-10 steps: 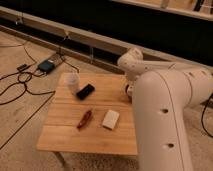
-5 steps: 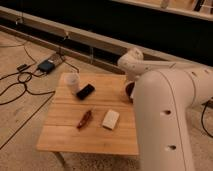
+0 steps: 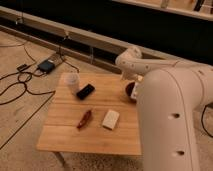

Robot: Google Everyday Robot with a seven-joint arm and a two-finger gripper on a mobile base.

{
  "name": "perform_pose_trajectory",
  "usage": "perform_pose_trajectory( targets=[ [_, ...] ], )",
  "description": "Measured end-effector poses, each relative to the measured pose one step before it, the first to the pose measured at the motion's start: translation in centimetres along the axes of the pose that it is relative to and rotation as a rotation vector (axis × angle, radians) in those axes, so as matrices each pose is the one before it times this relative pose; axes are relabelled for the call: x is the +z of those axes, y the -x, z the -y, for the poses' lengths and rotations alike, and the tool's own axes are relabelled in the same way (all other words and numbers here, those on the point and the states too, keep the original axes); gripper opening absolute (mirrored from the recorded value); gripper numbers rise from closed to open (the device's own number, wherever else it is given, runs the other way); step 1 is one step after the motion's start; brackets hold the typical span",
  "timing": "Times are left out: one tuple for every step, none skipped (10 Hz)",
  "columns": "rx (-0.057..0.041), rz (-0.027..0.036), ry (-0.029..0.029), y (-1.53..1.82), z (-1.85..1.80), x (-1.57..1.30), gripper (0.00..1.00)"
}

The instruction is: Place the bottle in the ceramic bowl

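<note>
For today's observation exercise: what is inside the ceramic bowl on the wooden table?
Only a sliver of the ceramic bowl shows, dark and glossy, at the table's right edge. The robot's arm covers the rest, so its contents and the bottle cannot be seen, and the gripper only partly.

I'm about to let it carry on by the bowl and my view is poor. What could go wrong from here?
1. The arm hides most of the ceramic bowl and the gripper is partly out of sight behind it, so a missed drop would go unseen.
2. The bowl sits near the right edge of the table; a nudge might push it off.
3. The bottle is not visible, so I cannot confirm it is held.
</note>
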Motion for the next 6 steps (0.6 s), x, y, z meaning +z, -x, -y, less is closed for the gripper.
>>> perform_pose_trajectory(
  targets=[
    [-0.03093,0.00539,0.03155,-0.654,-1.467,-1.344,0.8],
    [-0.03132,-0.00412,0.0269,-0.828,-1.416,-0.996,0.8],
    [-0.02465,-0.01461,0.02333,-0.849,-1.228,-0.643,0.8],
    [-0.01693,-0.00946,0.01383,-0.506,-0.908,-0.329,0.8],
    [0.00053,-0.00047,-0.00122,-0.009,0.072,0.009,0.8],
    [0.00209,0.00017,-0.00082,0.011,0.159,-0.009,0.8]
  ],
)
